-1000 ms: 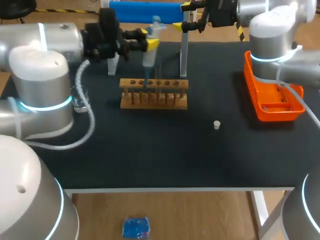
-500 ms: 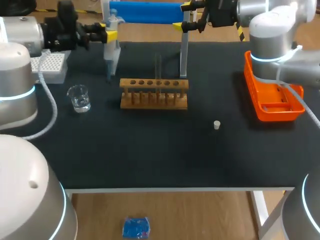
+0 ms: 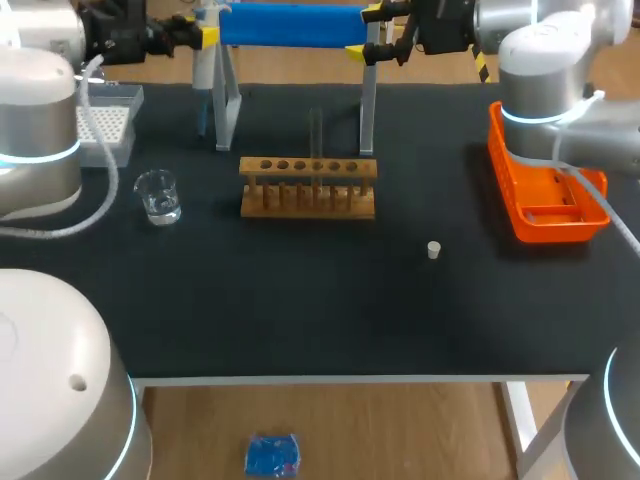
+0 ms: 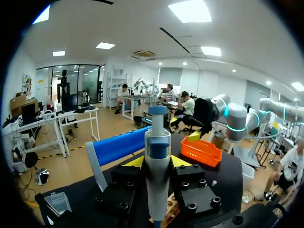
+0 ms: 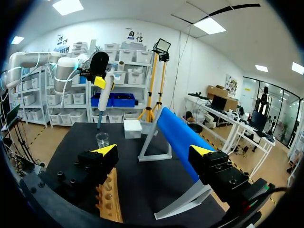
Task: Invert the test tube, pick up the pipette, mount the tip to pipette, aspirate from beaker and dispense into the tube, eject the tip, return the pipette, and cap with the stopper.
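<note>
1. Landmark: rack point(image 3: 308, 187), mid-worktop point(image 3: 300, 310). One tube point(image 3: 316, 128) stands upright in it, near its middle.
2. Pipette point(image 3: 204, 68) hangs upright behind and left of the rack. A bare blue nozzle shows at its lower end, pointing down.
3. Left gripper point(image 3: 200, 36): fingers point(image 4: 136, 162) clenched on the pipette barrel from both sides, just below the head.
4. Right gripper point(image 3: 365, 32): behind the rack, by the right end of the blue bar point(image 3: 290, 24). Fingers released and spread, grasping nothing.
5. Beaker point(image 3: 158, 195) is left of the rack, with the tip box point(image 3: 105, 125) farther left and behind. Stopper point(image 3: 433, 250) lies right and in front, well apart. Orange tray point(image 3: 545, 190) is far right.
6. Handling, as judged:
   - Pipette: light, stiff, smooth plastic. The high hold looks sound; keep it vertical.
   - Tip: thin, easily bent or knocked off.
   - Tube: glass, slippery, fragile. Grip it gently high on the wall.
   - Stopper: tiny and light, likely to roll or skid. Pinch it across its sides.
</note>
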Controlling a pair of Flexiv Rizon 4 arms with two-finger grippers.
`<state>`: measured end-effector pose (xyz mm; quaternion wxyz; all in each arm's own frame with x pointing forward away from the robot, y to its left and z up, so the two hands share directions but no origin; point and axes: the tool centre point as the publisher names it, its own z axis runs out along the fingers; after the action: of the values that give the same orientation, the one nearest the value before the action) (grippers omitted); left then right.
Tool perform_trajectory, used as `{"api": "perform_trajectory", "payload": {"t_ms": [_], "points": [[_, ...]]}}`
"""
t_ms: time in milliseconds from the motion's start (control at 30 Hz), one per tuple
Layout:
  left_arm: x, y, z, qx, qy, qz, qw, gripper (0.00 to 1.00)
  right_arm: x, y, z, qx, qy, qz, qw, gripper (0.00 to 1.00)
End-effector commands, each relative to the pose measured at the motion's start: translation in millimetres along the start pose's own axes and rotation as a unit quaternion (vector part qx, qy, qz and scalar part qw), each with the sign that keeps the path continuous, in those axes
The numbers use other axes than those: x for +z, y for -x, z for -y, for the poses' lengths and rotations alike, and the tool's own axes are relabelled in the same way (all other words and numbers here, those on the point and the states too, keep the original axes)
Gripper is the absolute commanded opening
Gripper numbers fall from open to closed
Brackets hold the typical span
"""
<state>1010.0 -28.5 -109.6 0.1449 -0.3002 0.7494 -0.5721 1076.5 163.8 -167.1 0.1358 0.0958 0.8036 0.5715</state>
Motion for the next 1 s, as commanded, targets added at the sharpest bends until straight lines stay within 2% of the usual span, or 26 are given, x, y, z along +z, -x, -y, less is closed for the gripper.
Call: {"api": "perform_trajectory", "payload": {"t_ms": [33,533,633,733,1000], "points": [[24.9,2.5,6.1,-0.012,0.012,0.022,1.000,0.00,-1.0,0.7,-0.7,0.000,-0.002,-0.002,1.000,1.00],[59.4,28.8,9.0,-0.047,0.015,0.097,0.994,0.00,-1.0,0.7,-0.7,0.000,-0.002,-0.002,1.000,1.00],[64.8,34.5,6.9,-0.059,0.026,0.134,0.989,0.00,-1.0,0.7,-0.7,0.000,-0.002,-0.002,1.000,1.00],[68.4,39.5,3.2,-0.069,0.028,0.156,0.985,0.00,-1.0,0.7,-0.7,0.000,-0.002,-0.002,1.000,1.00],[77.0,47.5,-1.0,-0.084,0.028,0.190,0.978,0.00,-1.0,0.7,-0.7,0.000,-0.002,-0.002,1.000,1.00]]}}
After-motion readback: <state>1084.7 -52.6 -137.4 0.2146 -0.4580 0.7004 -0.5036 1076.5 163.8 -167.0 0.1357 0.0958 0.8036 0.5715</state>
